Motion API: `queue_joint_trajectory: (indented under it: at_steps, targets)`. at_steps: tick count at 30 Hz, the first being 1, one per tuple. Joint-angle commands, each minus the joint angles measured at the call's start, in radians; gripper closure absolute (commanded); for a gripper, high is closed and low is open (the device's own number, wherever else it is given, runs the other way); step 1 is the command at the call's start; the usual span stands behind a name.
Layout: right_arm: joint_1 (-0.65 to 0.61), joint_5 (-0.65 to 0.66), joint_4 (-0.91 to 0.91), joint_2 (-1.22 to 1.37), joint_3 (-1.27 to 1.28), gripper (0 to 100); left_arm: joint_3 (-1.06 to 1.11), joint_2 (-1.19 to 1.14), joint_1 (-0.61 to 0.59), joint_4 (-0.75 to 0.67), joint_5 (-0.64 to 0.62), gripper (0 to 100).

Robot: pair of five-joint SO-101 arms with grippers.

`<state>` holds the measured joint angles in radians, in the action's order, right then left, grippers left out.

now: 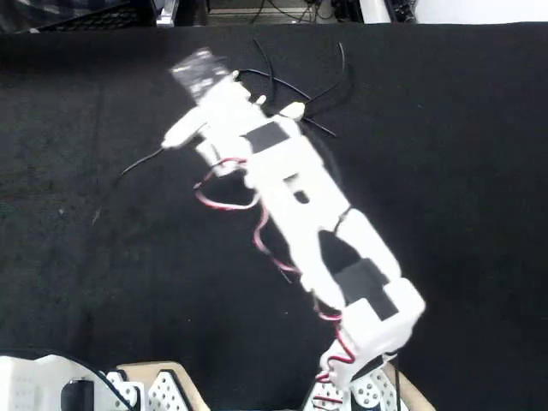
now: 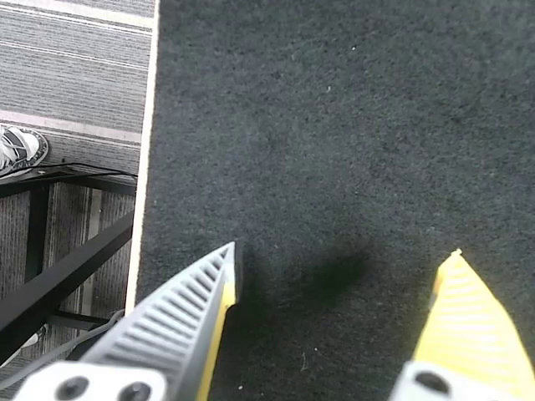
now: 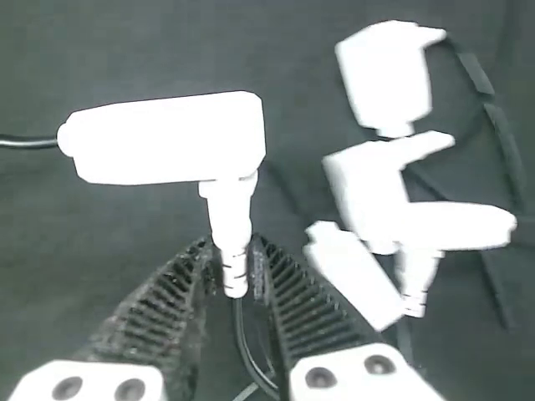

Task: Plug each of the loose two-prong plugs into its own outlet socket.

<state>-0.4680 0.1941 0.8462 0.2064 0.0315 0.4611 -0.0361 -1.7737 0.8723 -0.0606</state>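
The right gripper (image 3: 232,252) is clamped on the ribbed stem of a white plug (image 3: 230,213), its dark ribbed fingers (image 3: 171,301) pressed to either side. The plug's head meets the long side of a white outlet block (image 3: 163,138), which lies crosswise just beyond the fingertips; whether the prongs are fully seated cannot be told. A thin black lead (image 3: 25,143) runs from the block's far end. Just beside this pair sits a cluster of other white plugs and sockets (image 3: 372,188), some touching one another, with black cords (image 3: 493,125) trailing off behind them over the black mat (image 3: 100,50).

From above, the right arm (image 1: 300,197) stretches diagonally across the mat from its base at the near edge, looped red-and-white wiring (image 1: 224,202) hanging at its side, and black cords (image 1: 318,90) fan out past its tip.

The left gripper (image 2: 343,255) hangs with jaws spread wide over bare mat (image 2: 334,109) near the table's edge, striped flooring (image 2: 75,83) beyond it.
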Motion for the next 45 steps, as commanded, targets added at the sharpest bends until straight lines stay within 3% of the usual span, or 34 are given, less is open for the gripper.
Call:
queue_joint_trajectory:
  at_steps: [1,9,13,21,29,35,38,45]
  targets:
    - [0.117,0.009,-0.189,-0.111,0.134,98.6,-0.004,0.006,0.004,-0.02,0.0,64]
    - [0.212,0.009,-0.531,-0.101,0.452,98.5,0.088,0.006,0.005,-0.158,0.118,64]
    - [0.245,0.044,-0.735,-0.059,0.541,93.0,0.124,0.006,0.015,-0.204,0.176,64]
    - [0.259,0.043,-0.75,-0.064,0.526,76.6,0.128,0.006,0.099,-0.195,0.209,64]
    - [0.331,0.043,-0.503,-0.252,0.384,74.6,0.065,0.02,0.298,-0.009,0.207,64]
    - [0.407,0.043,-0.209,-0.458,0.255,74.7,-0.127,0.048,0.501,0.321,0.201,64]
    - [0.443,0.043,-0.121,-0.549,0.252,74.7,-0.206,0.117,0.605,0.459,0.169,64]
    - [0.477,0.043,0.089,-0.725,0.314,74.7,-0.196,0.399,0.863,0.578,0.118,64]
